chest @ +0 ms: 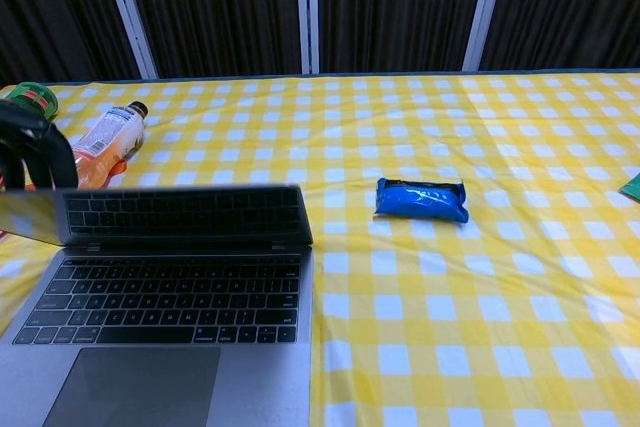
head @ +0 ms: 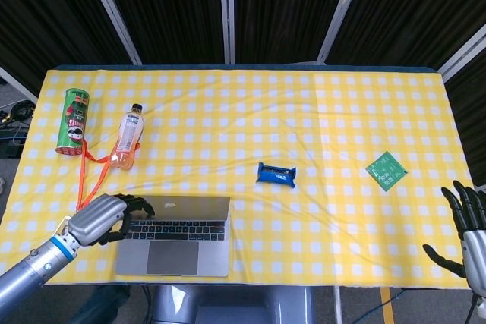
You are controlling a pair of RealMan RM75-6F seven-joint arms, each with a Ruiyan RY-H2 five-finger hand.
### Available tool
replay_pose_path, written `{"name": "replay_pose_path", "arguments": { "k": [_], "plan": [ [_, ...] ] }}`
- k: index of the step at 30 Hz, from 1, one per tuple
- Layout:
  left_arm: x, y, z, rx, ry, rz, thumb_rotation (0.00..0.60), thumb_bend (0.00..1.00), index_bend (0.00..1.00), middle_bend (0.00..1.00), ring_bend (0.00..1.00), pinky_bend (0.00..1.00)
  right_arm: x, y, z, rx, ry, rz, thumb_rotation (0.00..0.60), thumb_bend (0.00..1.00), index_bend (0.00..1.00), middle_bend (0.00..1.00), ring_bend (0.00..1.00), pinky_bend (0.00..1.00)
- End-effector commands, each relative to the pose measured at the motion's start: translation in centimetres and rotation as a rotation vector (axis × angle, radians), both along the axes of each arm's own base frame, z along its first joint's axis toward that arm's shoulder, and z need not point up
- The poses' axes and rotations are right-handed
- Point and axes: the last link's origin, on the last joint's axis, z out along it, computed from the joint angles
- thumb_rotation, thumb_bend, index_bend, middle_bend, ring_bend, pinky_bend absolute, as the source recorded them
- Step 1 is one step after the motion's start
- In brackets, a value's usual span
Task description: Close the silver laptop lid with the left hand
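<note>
The laptop (head: 176,234) lies at the near left edge of the table (head: 319,111), its lid (head: 186,206) tilted well forward over the keyboard but not yet shut. The left hand (head: 102,218) is set against the lid's left corner, fingers curled over its edge; whether the edge is gripped or merely pushed cannot be told. The right hand (head: 465,227) is held far to the laptop's right, off the table's near corner, fingers spread and nothing held.

Beyond the laptop's left corner a bottle (head: 127,136) lies, with a can (head: 73,121) further left. A blue packet (head: 276,174) is to the laptop's right, a green sachet (head: 386,169) well beyond it.

Since pressure is applied at one corner only, the lid could be twisted or the laptop slid towards the table edge. Fingers could be trapped under the lid as it is lowered.
</note>
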Motion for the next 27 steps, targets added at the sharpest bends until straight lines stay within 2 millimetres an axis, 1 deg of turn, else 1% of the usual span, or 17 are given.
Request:
{"name": "replay_pose_path", "arguments": {
  "k": [1, 7, 14, 17, 27],
  "plan": [
    [-0.5, -1.3, -0.6, -0.072, 0.043, -0.004, 0.600, 1.00, 0.33, 0.31, 0.30, 0.34, 0.0, 0.0, 0.0, 0.000, 0.000, 0.001, 0.600, 0.00, 0.00, 0.00, 0.00, 0.00],
    [-0.5, -2.0, -1.6, -0.115, 0.071, -0.027, 0.600, 1.00, 0.33, 0.31, 0.30, 0.34, 0.1, 0.0, 0.0, -0.001, -0.001, 0.002, 0.600, 0.00, 0.00, 0.00, 0.00, 0.00],
    [-1.2, -2.5, -4.2, -0.134, 0.121, -0.073, 0.600, 1.00, 0.34, 0.31, 0.30, 0.34, 0.0, 0.0, 0.1, -0.003, -0.005, 0.001, 0.600, 0.00, 0.00, 0.00, 0.00, 0.00],
    [-1.3, -2.5, -4.8, -0.126, 0.128, -0.080, 0.600, 1.00, 0.34, 0.31, 0.30, 0.34, 0.0, 0.1, 0.1, -0.004, -0.006, 0.001, 0.600, 0.00, 0.00, 0.00, 0.00, 0.00],
    [-2.3, -3.2, -7.9, -0.161, 0.132, -0.075, 0.600, 1.00, 0.35, 0.31, 0.30, 0.34, 0.0, 0.1, 0.3, -0.007, -0.009, 0.003, 0.600, 0.00, 0.00, 0.00, 0.00, 0.00]
  ]
}}
